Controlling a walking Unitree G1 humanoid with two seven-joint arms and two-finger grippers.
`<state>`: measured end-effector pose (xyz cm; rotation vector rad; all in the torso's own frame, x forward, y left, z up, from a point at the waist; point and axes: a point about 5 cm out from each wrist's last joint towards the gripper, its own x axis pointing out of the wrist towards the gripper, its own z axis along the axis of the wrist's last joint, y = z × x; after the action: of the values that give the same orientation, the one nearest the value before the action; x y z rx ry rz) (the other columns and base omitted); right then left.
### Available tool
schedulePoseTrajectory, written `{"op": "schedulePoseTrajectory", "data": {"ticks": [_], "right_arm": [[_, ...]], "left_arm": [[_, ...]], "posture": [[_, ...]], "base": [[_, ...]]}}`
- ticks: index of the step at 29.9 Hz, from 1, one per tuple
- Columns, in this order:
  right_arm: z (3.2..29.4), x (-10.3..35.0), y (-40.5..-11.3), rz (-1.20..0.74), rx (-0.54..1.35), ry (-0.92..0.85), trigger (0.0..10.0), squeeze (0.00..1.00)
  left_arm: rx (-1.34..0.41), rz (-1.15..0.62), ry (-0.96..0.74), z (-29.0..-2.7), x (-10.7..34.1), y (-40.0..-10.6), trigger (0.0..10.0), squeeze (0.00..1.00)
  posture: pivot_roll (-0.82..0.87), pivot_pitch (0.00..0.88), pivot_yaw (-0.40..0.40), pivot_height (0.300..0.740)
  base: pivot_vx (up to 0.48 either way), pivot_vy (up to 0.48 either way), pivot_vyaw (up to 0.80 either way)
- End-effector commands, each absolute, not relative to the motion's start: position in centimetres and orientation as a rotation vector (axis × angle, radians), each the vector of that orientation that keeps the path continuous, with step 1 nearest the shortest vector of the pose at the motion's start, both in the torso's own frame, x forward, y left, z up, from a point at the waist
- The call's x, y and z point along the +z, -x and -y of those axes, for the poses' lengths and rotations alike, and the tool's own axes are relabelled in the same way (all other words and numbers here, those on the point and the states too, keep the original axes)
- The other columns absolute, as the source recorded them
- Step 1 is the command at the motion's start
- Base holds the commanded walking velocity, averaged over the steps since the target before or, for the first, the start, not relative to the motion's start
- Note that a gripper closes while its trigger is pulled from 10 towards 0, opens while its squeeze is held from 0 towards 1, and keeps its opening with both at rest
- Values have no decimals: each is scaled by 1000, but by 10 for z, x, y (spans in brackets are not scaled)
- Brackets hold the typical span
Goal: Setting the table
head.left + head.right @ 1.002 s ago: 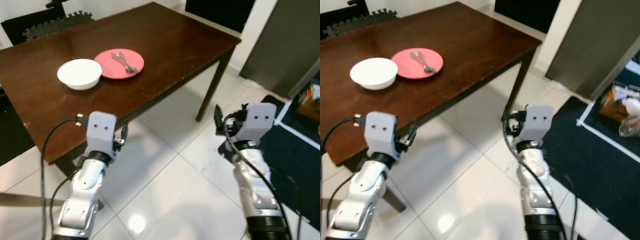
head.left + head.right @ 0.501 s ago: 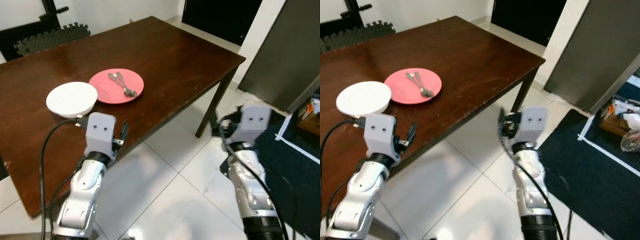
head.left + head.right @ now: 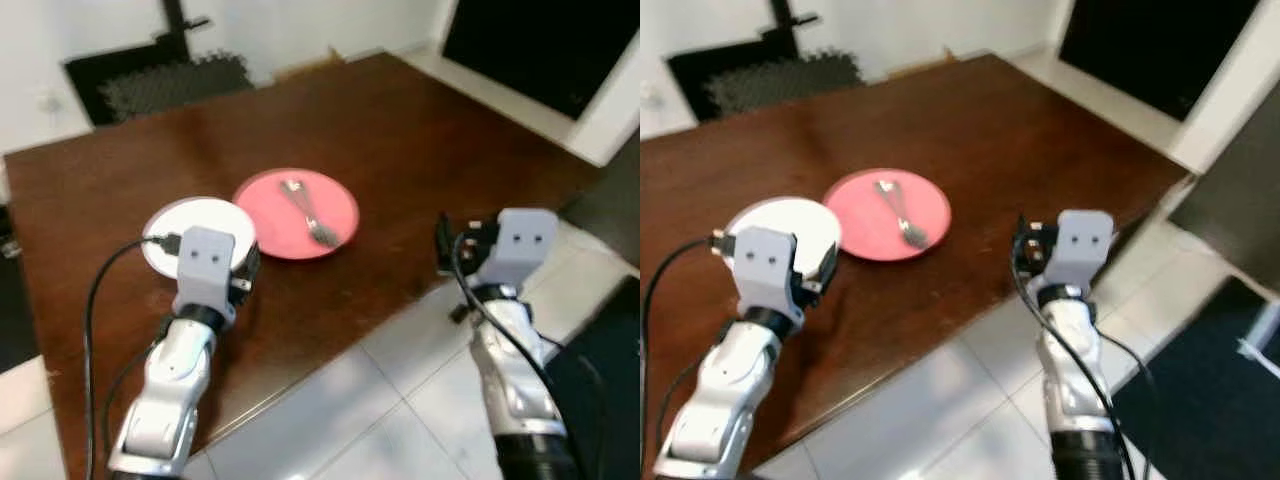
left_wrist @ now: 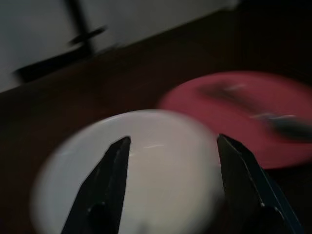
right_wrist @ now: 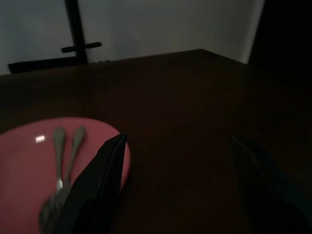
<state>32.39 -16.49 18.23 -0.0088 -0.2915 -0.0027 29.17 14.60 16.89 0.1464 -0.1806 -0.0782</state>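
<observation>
A pink plate (image 3: 297, 212) lies on the dark wooden table (image 3: 420, 140) with a fork and a spoon (image 3: 308, 212) side by side on it. A white bowl (image 3: 190, 225) stands just left of the plate, touching or nearly touching it. My left gripper (image 4: 173, 141) is open and hovers just before the bowl, whose near side my wrist hides in the eye views. My right gripper (image 5: 176, 138) is open and empty, above the table's front edge to the right of the plate.
The table's front edge (image 3: 340, 360) runs diagonally under my arms, with white tiled floor (image 3: 400, 420) below it. A black foam mat and a black stand (image 3: 165, 75) sit against the white wall behind the table. A dark doorway (image 3: 550, 40) is at the far right.
The camera has moved closer to the table, so plate and bowl look larger and nearer. Both grippers, earlier over the floor, are now over the table's front part.
</observation>
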Motion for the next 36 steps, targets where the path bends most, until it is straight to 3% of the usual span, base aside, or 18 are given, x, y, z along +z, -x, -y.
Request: {"op": "schedulePoseTrajectory", "data": {"ticks": [1,14,23,29,32,36], "right_arm": [[178,176,-321,274,-46,4,10000,0],[176,179,-322,280,-36,-20,10000,0],[175,181,-323,282,-26,-13,10000,0],[173,182,-324,282,-15,-5,10000,0],[174,183,-323,283,-8,1,10000,0],[175,183,-322,282,-7,6,10000,0]], "left_arm": [[-98,167,-139,-139,165,-290,10000,0],[-107,161,-135,-138,166,-287,10000,0],[-277,160,-173,-137,187,-288,10000,0],[-463,92,-314,-172,213,-289,10000,0],[-614,-45,-544,-201,219,-275,10000,0],[-746,-137,-713,-216,220,-253,10000,0]], "posture": [[52,110,42,740],[50,110,45,740],[58,113,39,740],[60,113,38,740],[58,113,41,740],[60,115,45,740]], "base": [[0,0,0],[0,0,0],[0,0,0],[0,0,0],[0,0,0],[0,0,0]]}}
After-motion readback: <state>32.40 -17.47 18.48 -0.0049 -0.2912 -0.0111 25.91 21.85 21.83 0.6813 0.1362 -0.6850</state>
